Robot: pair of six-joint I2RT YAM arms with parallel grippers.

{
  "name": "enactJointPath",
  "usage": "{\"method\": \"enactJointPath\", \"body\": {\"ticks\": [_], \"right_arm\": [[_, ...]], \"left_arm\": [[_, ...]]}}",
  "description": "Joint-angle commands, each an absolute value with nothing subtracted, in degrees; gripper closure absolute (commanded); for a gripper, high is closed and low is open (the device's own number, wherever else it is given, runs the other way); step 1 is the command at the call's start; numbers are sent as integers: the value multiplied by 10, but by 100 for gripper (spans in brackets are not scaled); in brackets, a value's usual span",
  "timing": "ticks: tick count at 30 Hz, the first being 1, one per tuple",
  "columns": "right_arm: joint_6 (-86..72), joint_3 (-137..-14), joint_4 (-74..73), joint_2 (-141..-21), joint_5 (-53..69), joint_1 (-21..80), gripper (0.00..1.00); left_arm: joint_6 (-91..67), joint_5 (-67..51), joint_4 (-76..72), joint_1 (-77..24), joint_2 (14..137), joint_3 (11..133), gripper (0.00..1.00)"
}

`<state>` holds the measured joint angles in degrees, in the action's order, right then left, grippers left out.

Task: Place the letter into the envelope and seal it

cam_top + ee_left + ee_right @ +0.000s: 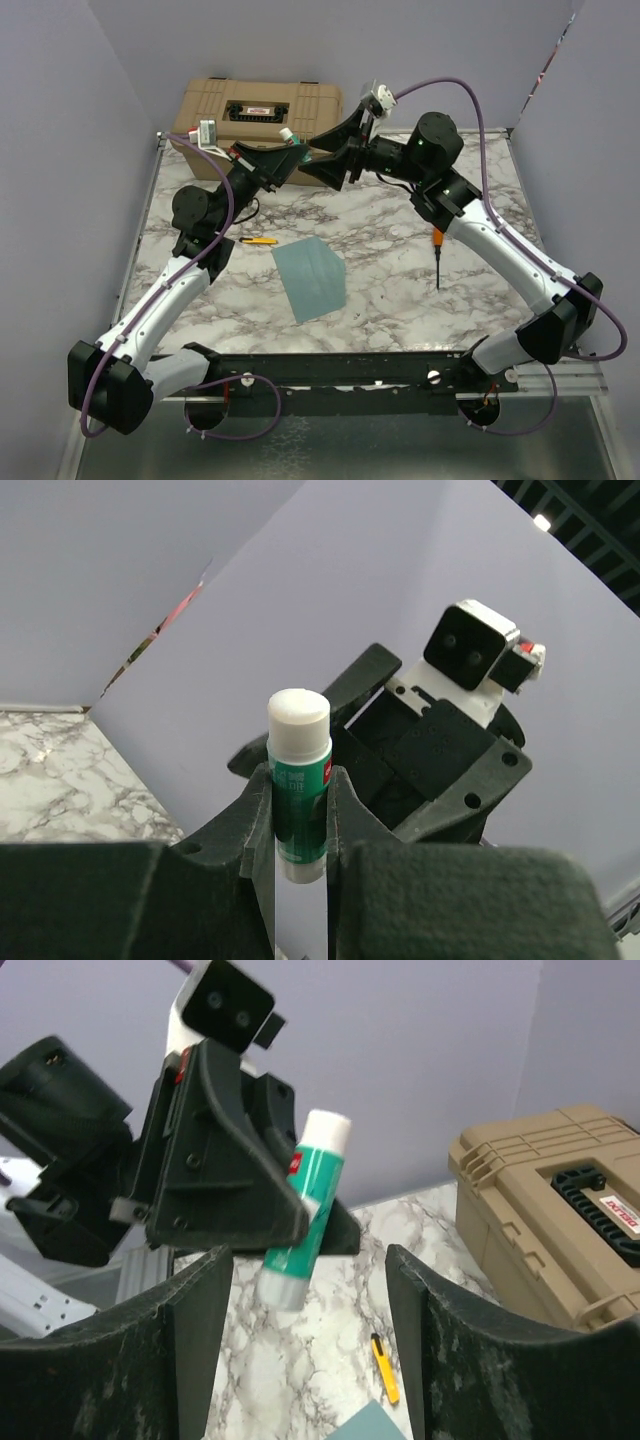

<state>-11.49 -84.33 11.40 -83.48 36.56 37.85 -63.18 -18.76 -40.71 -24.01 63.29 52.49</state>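
Gripping the glue stick (pixel 298 725), left gripper (pixel 300 795); right gripper (pixel 308 1260) wide, empty; label (pixel 299 776) half-hidden

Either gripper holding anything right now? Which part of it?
Left gripper holds the glue stick, jaws clamped on its green mid-body. Right gripper is open, holding nothing.

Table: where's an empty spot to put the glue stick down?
Bare marble lies between the envelope and the orange-handled tool, and from the envelope to the near edge. It's crowded at the back, where the left pincer and right pincer meet by the tan case.
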Motion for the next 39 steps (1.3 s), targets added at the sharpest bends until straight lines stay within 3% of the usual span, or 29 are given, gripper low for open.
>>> {"method": "enactJointPath", "body": {"ticks": [1,5,14,21,26,32,39], "right_arm": [[-119,-903,32,-877,355,380,41],[-136,-908,31,-886,369,380,67],[-145,-906,8,-885,363,380,56],[-171,-931,-15,-894,354,379,98],[-312,-955,-19,-906,417,355,100],[-754,-868,281,-928,568,276,99],[-1207,-763,742,-994,504,277,100]], "left_arm": [[-629,-185,-427,-240,628,517,100],[-622,-188,-427,-240,627,517,100],[-619,-189,-429,-240,630,520,100],[-617,-194,-430,-239,632,524,100],[-602,-190,-441,-239,623,522,100],[-615,-223,-496,-239,636,538,100],[-621,-247,-557,-240,644,533,100]]}}
